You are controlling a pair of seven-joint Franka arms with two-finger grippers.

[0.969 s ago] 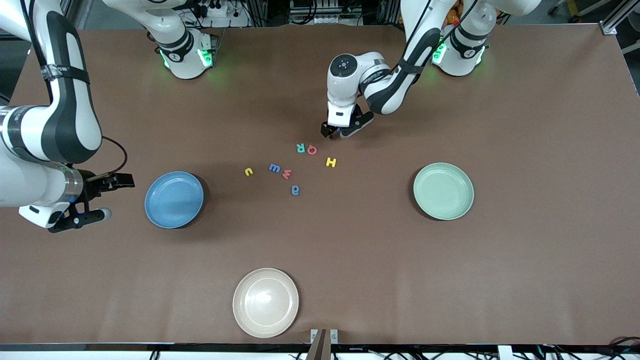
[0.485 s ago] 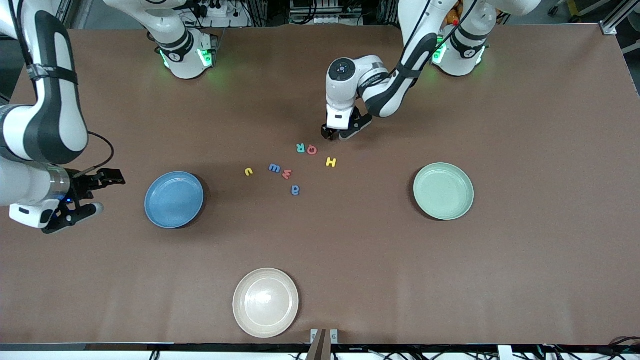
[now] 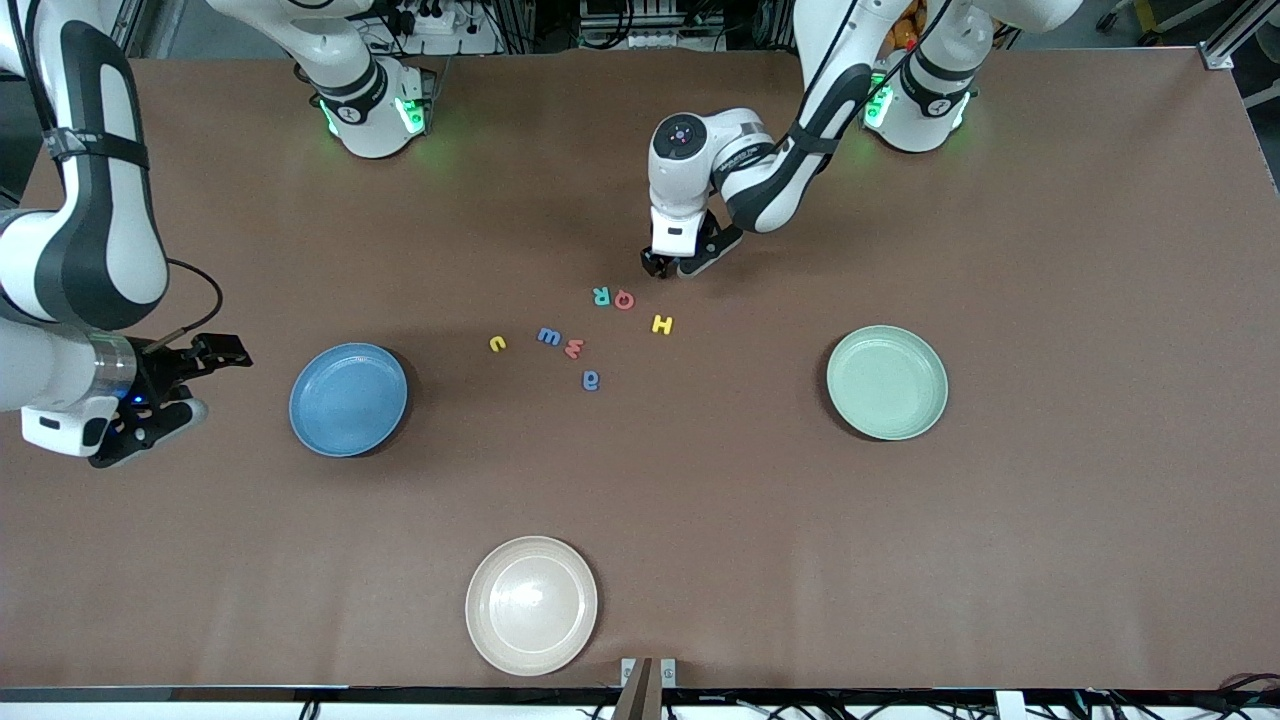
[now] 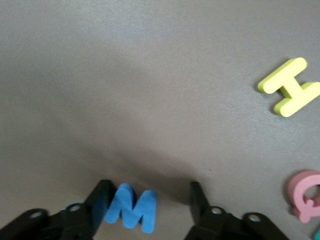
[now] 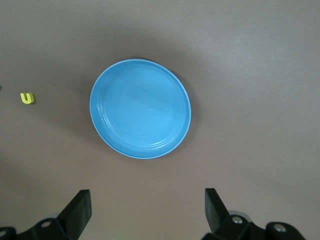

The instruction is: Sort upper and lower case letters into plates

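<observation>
Brown table [image 3: 1050, 250]: letters M [image 4: 131, 208], H [image 4: 292, 87], Q [image 4: 306, 195].

The left gripper [image 3: 668, 268] has narrowed its jaws around the blue M [image 4: 131, 208], one finger [image 4: 98, 205] touching it, the other apart; the right gripper [image 3: 205, 378] hovers open beside the blue plate [image 3: 348, 399]
</observation>
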